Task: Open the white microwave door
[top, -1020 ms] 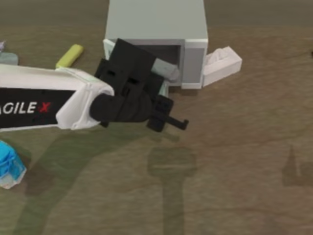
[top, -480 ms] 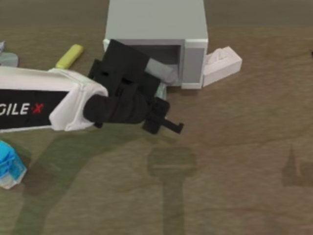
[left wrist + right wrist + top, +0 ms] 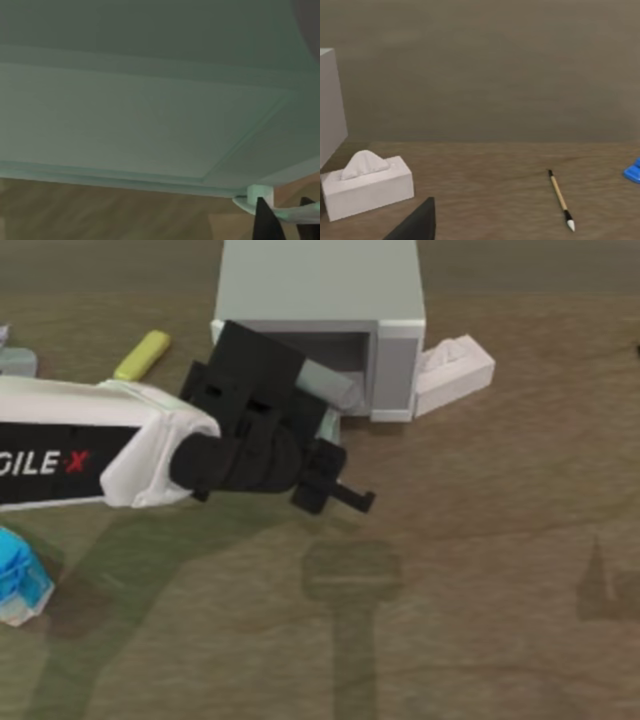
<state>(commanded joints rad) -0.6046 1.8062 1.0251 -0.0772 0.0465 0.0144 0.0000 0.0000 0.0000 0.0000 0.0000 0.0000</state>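
Since 1.0 s ago, left gripper [image 3: 280, 220] shifted slightly leftward, fingers clamped on the microwave door [image 3: 150, 125] handle. White microwave [image 3: 318, 285] at surface's far edge; door partly open, more swing left.

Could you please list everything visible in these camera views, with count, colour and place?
boxy white-grey microwave: one, top view's rear centre
microwave door: one, grey-windowed, swung partly open at its front
white tissue box: one, beside the microwave's right
yellow marker-like stick: one, left of the microwave
blue and white object: one, left edge
grey object: one, left edge, unclear
tan pen: one, black and white tip, right wrist view only
wooden table: one, brown
left gripper: black, at the door handle
right gripper: black, at the right wrist view's bottom edge
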